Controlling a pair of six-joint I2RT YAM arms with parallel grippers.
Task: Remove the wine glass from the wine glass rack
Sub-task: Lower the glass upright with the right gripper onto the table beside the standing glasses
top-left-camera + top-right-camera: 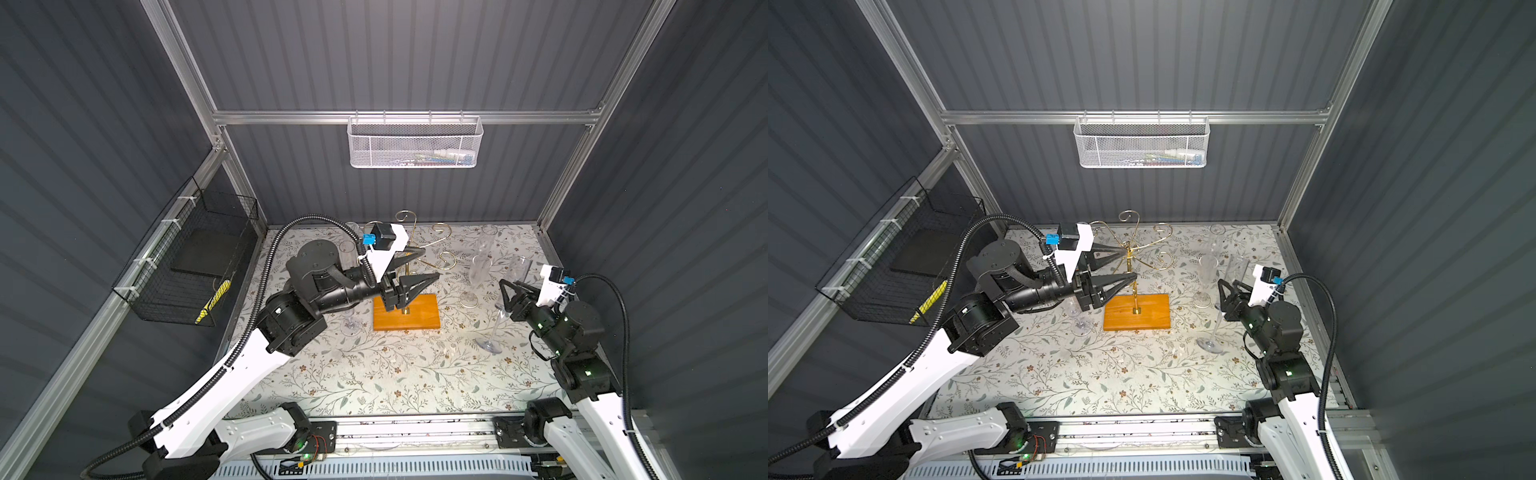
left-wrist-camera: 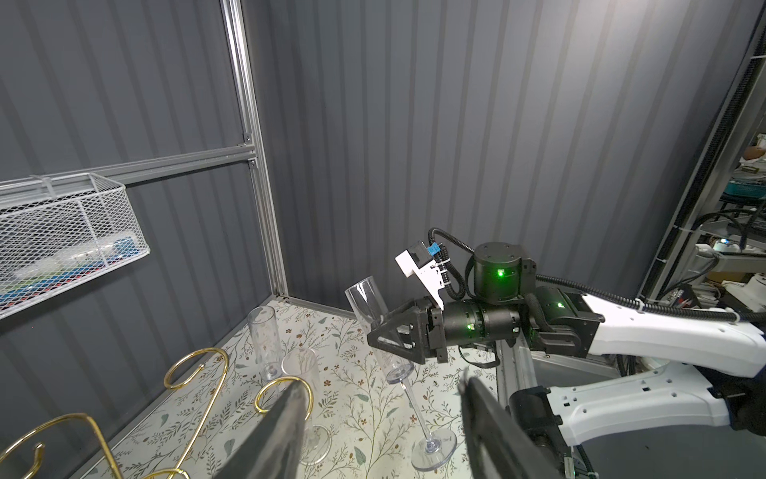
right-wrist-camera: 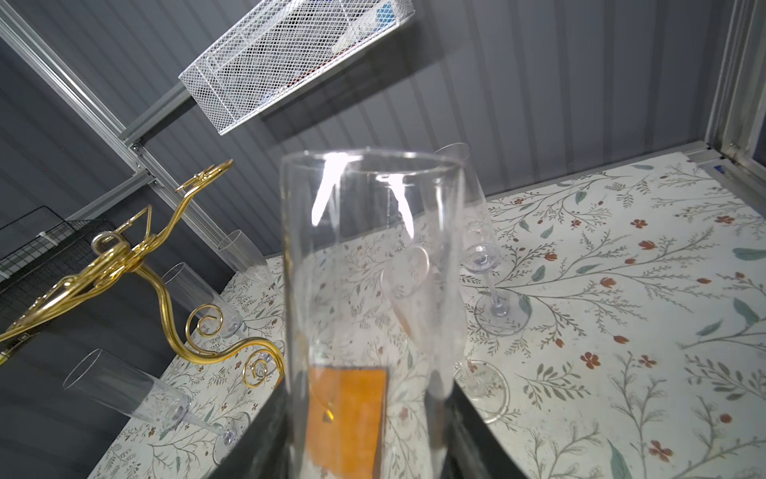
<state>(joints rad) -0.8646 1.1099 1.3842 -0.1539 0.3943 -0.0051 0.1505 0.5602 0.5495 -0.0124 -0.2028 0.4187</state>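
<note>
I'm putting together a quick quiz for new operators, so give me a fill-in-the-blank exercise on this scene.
1. The right tool grips the wine glass by its ____.
2. The left tool, near the wine glass rack, has its jaws ____.
3. The rack's curled wire arms are ____ in colour.
4. The white mesh basket hangs on the ____ wall.
Missing words: bowl; open; gold; back.

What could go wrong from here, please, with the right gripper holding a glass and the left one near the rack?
1. The right gripper holds the wine glass tilted, by its bowl: it could slip, or clip the standing glass nearby.
2. The open left gripper sits close to the gold arms of the wine glass rack: a sideways move could snag one and tip the rack.
</note>
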